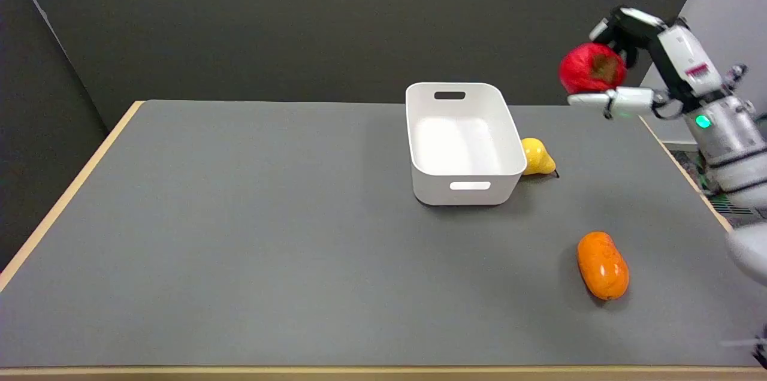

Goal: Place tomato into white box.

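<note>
The table [239, 237] is a wide grey surface with a pale wooden edge on its left, right and near sides, and most of it is free, so there is much open room for moving. On it stands the white box [461, 144], open at the top, with nothing visible inside, a little right of the middle. The right hand [623, 69] is in the air above the right side of the table, well apart from the box, and it holds the tomato [590, 67] between its upper fingers and a lower finger. I judge the step in hand to be the carry: the tomato is lifted but not yet over the box. The next move calls for bringing the hand left and away from the camera until it is above the opening, then lowering it and releasing. An orange fruit [602, 265] lies near the right front, outside this path. A yellow pear [537, 157] lies just beside the right wall of the box, so the hand should come down inside the rim and not outside it.
</note>
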Tool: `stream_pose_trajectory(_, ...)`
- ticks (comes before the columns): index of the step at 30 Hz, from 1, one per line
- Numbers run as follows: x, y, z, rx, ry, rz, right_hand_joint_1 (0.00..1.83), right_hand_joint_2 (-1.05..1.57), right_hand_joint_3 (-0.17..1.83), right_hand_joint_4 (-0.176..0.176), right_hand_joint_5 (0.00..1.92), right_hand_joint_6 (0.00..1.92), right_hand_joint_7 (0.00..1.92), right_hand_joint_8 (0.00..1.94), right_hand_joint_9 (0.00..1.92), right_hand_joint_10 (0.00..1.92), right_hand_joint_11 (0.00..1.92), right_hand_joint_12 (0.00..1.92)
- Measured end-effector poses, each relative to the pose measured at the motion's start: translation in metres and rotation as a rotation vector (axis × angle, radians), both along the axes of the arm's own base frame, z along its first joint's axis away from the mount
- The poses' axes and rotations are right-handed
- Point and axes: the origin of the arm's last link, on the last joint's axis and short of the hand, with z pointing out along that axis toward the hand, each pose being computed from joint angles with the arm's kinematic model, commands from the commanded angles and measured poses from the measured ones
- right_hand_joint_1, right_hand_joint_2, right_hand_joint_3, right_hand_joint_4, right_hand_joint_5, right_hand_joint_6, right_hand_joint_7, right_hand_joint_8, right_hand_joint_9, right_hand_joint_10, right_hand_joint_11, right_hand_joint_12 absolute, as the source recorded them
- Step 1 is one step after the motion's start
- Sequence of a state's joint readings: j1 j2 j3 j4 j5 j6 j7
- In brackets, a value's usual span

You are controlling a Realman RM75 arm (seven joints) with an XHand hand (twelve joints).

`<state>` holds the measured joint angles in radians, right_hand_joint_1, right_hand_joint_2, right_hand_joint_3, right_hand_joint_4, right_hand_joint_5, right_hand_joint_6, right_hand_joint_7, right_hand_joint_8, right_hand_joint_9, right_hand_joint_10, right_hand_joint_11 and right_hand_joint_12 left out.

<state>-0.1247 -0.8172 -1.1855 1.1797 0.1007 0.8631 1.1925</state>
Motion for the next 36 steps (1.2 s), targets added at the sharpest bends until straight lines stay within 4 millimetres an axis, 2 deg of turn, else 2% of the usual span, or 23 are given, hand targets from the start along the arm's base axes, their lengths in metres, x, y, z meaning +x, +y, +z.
stream_pose_trajectory(5,0.014,-0.032,-0.019,0.052,0.023,0.015,1.35,1.03,0.40,-0.165,0.62,1.59,0.88,1.28,0.74,1.44,0.80,1.85)
stream_pose_trajectory(6,0.016,-0.038,-0.023,0.060,0.029,0.011,1.35,1.10,0.26,-0.173,0.61,1.57,0.88,1.27,0.74,1.40,0.82,1.77)
stream_pose_trajectory(7,0.018,-0.044,-0.027,0.066,0.035,0.006,1.35,1.10,0.25,-0.175,0.61,1.57,0.88,1.27,0.74,1.40,0.82,1.76)
stream_pose_trajectory(9,0.019,-0.056,-0.034,0.076,0.053,-0.013,1.35,1.04,0.37,-0.172,0.61,1.58,0.89,1.28,0.74,1.43,0.79,1.81)
stream_pose_trajectory(11,0.018,-0.069,-0.043,0.086,0.077,-0.037,1.35,1.09,0.27,-0.171,0.62,1.55,0.90,1.24,0.74,1.42,0.78,1.76)
stream_pose_trajectory(13,0.015,-0.080,-0.051,0.093,0.102,-0.063,1.35,1.09,0.27,-0.172,0.62,1.56,0.90,1.24,0.74,1.42,0.78,1.76)
stream_pose_trajectory(19,-0.005,-0.113,-0.072,0.102,0.166,-0.163,1.35,1.09,0.27,-0.169,0.62,1.56,0.90,1.24,0.74,1.42,0.77,1.76)
stream_pose_trajectory(22,-0.020,-0.127,-0.081,0.104,0.192,-0.224,1.35,1.04,0.39,-0.171,0.61,1.58,0.89,1.28,0.74,1.44,0.77,1.80)
stream_pose_trajectory(24,-0.030,-0.135,-0.086,0.105,0.209,-0.264,1.35,1.08,0.29,-0.168,0.62,1.55,0.90,1.24,0.74,1.42,0.76,1.77)
stream_pose_trajectory(27,-0.044,-0.143,-0.092,0.106,0.229,-0.318,1.35,1.08,0.28,-0.168,0.62,1.55,0.90,1.24,0.74,1.42,0.76,1.76)
stream_pose_trajectory(28,-0.048,-0.145,-0.094,0.106,0.235,-0.333,1.35,1.08,0.28,-0.159,0.62,1.55,0.89,1.25,0.74,1.42,0.76,1.76)
stream_pose_trajectory(29,-0.052,-0.147,-0.096,0.106,0.240,-0.348,1.41,1.04,0.32,-0.024,0.62,1.43,0.86,1.31,0.76,1.41,0.76,1.76)
stream_pose_trajectory(30,-0.058,-0.148,-0.097,0.105,0.247,-0.367,1.49,0.98,0.38,0.145,0.62,1.29,0.81,1.38,0.78,1.40,0.75,1.75)
stream_pose_trajectory(32,-0.064,-0.151,-0.099,0.105,0.257,-0.392,1.45,0.99,0.38,0.142,0.59,1.27,0.80,1.36,0.77,1.39,0.72,1.71)
stream_pose_trajectory(34,-0.070,-0.153,-0.101,0.104,0.265,-0.412,0.95,0.81,0.90,0.125,0.45,1.11,0.69,0.96,0.67,1.26,0.56,1.63)
stream_pose_trajectory(36,-0.075,-0.154,-0.102,0.103,0.271,-0.431,0.81,0.79,0.95,0.118,0.38,0.99,0.61,0.74,0.57,1.14,0.46,1.56)
